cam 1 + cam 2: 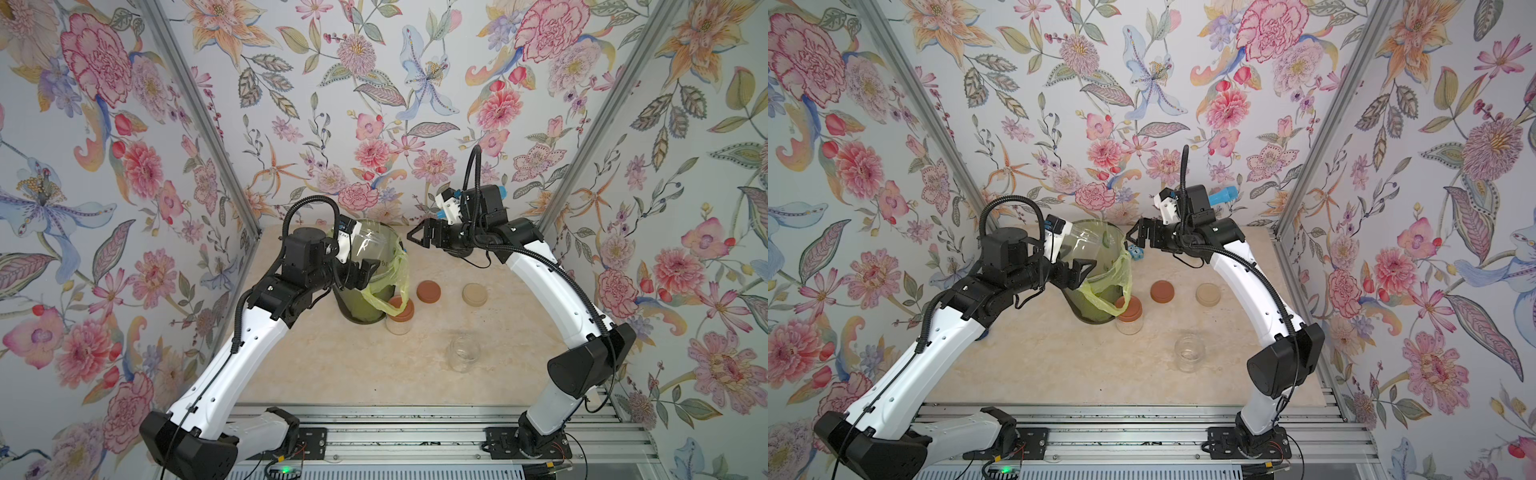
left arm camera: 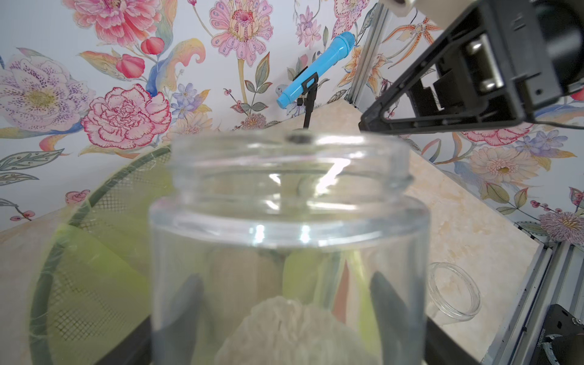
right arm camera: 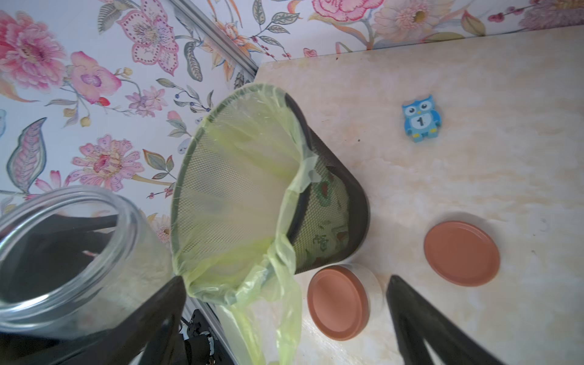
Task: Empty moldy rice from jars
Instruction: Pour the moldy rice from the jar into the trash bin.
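My left gripper [image 1: 365, 272] is shut on an open clear jar [image 1: 371, 244], tipped above the rim of the dark mesh bin [image 1: 353, 309] with its yellow-green bag. In the left wrist view the jar [image 2: 284, 196] fills the frame, with a pale lump of moldy rice [image 2: 284, 328] at its base end between my fingers [image 2: 387, 309]. A second jar [image 1: 400, 318] with a reddish-brown lid stands closed beside the bin. A third jar [image 1: 462, 353] stands open and looks empty. My right gripper [image 1: 415, 237] hangs open just right of the bin's rim, holding nothing.
A loose reddish-brown lid [image 1: 428, 291] and a beige lid [image 1: 474, 294] lie on the marble table right of the bin. A small blue owl block [image 1: 1136, 251] sits behind the bin. A blue toy microphone [image 2: 313, 69] stands on a stand at the back wall.
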Available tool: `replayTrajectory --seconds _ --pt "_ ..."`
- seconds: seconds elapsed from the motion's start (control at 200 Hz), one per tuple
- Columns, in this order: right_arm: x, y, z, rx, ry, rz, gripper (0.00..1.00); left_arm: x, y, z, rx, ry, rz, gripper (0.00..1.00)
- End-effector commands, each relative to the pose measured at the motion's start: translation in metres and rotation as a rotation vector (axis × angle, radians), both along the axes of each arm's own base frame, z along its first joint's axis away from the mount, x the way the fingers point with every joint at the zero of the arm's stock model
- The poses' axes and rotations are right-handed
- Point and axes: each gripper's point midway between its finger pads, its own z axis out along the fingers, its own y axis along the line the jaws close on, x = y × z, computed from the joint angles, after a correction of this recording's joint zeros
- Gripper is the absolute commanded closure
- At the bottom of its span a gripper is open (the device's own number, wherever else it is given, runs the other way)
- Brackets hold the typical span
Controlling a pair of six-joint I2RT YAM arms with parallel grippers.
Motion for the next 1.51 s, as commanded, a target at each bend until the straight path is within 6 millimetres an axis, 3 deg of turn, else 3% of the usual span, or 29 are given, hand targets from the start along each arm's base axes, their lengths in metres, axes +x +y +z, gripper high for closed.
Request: replayTrajectory --seconds 0.0,0.35,0.741,1.186,1.501 --pt "-0.012 0.019 0.017 0.058 0.019 0.056 0.0 0.009 0.005 0.035 -0.055 -0.065 0.035 1.0" --pt "-0.038 0.067 0.048 0.145 0.013 0.18 0.0 0.018 0.006 0.034 -0.082 -0.057 0.027 1.0" --pt "-0.056 0.111 0.041 0.155 0.028 0.283 0.0 0.015 0.0 0.028 -0.116 -0.067 -0.037 1.0" --pt "-0.054 0.128 0.039 0.199 0.058 0.37 0.0 -0.008 -0.002 0.026 -0.061 -0.156 -0.137 1.0" --pt "-0.058 0.133 0.036 0.216 0.081 0.419 0.16 -0.016 -0.002 0.023 0.007 -0.176 -0.185 1.0"
